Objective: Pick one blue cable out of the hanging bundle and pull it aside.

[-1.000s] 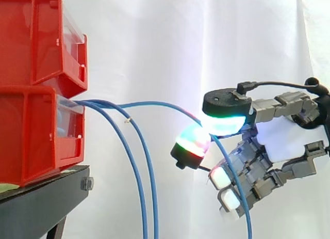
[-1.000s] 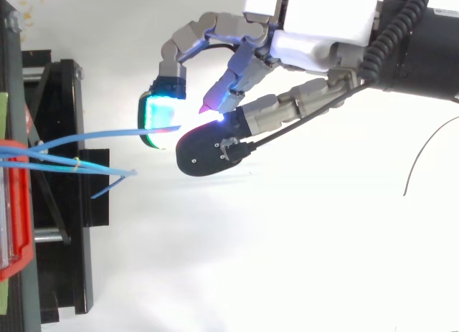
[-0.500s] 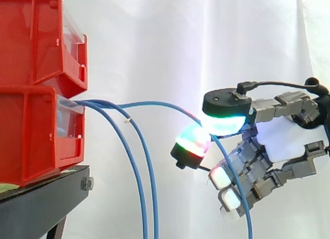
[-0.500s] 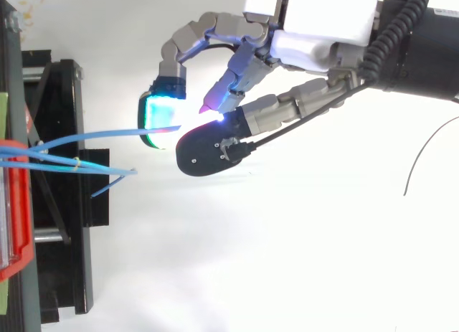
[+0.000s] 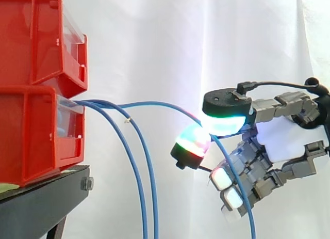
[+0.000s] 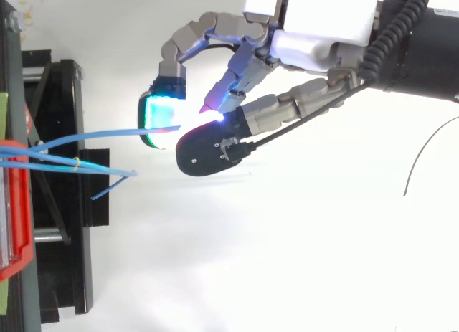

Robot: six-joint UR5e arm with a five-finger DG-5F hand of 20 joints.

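Nothing much has moved since a second ago. From the side, my hand point(image 5: 281, 141) pinches one blue cable point(image 5: 154, 102) between two glowing pads point(image 5: 192, 140). It runs from the lower red bin point(image 5: 31, 130) on the left across to the pads, then drops. I see the other two cables point(image 5: 147, 164) hanging well to the left. From above, the blue cable point(image 6: 93, 138) reaches right into the pinch. I can read no writing.

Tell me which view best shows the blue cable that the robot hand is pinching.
The side view: the pinched cable arcs from the lower red bin to the robot hand, apart from the two hanging cables, then drops. In the top view the cable runs near-straight to the pads.
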